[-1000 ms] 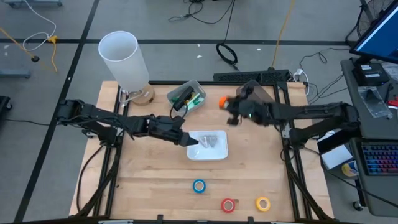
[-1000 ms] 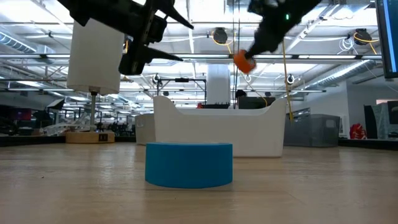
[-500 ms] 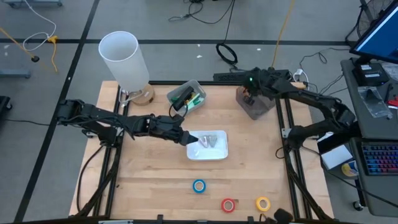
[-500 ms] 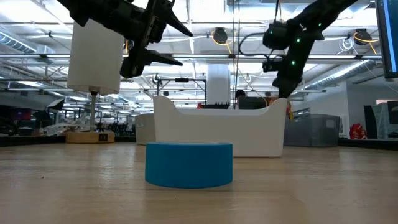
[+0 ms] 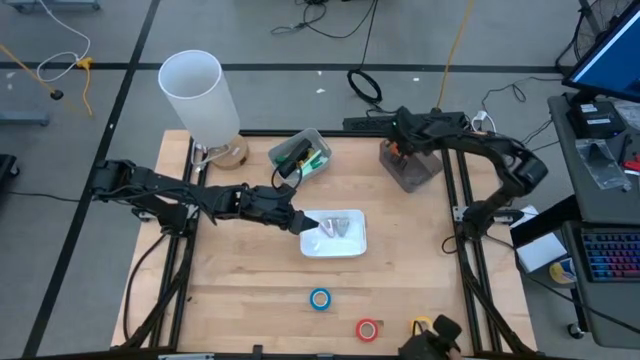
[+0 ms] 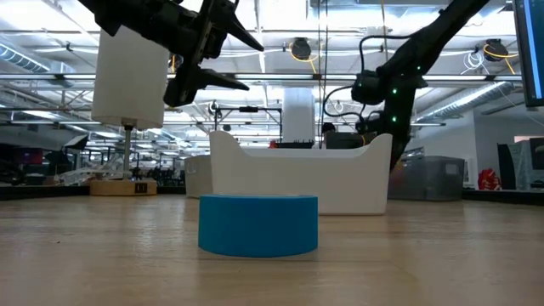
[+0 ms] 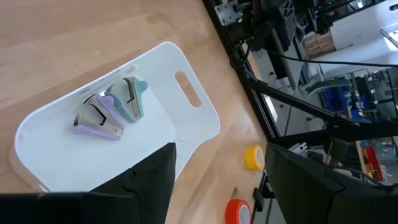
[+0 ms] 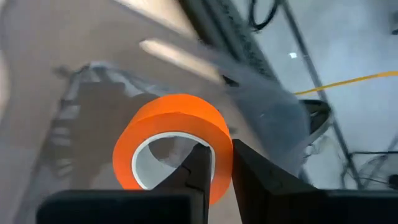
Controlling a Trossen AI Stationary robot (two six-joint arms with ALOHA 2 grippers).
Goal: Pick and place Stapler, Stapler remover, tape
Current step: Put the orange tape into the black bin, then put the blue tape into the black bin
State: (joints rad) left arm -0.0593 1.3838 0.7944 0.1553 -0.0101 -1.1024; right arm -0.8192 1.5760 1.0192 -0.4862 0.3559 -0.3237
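Observation:
My right gripper [image 5: 395, 152] is shut on the orange tape [image 8: 177, 127] at the mouth of a grey see-through bin [image 5: 412, 168] at the table's far right. My left gripper [image 5: 308, 226] hangs open above the left end of the white tray [image 5: 352, 246], touching nothing. In the tray lie a purple staple remover [image 7: 96, 118] and a blue one [image 7: 132, 99]. Blue tape [image 5: 320, 298], red tape [image 5: 368, 328] and yellow tape [image 5: 420, 324] lie flat near the table's front edge. I cannot pick out the stapler with certainty. My right gripper pinches the orange ring's wall [image 8: 219, 140], with one finger [image 8: 198, 168] inside the centre hole and the other [image 8: 249, 171] outside. The fingers slant down from above. The roll hangs at the bin's mouth; whether it touches the bin I cannot tell.
A small clear bin [image 5: 300, 155] with dark and green items stands at the far middle. A white cylinder on a wooden base [image 5: 200, 95] stands at the far left. A dark object [image 5: 437, 336] shows at the near edge beside the yellow tape.
My right gripper has swung toward the table's right edge with the orange tape, tipped further downward and sunk to the grey bin. A dark object has come in at the near edge by the yellow tape.

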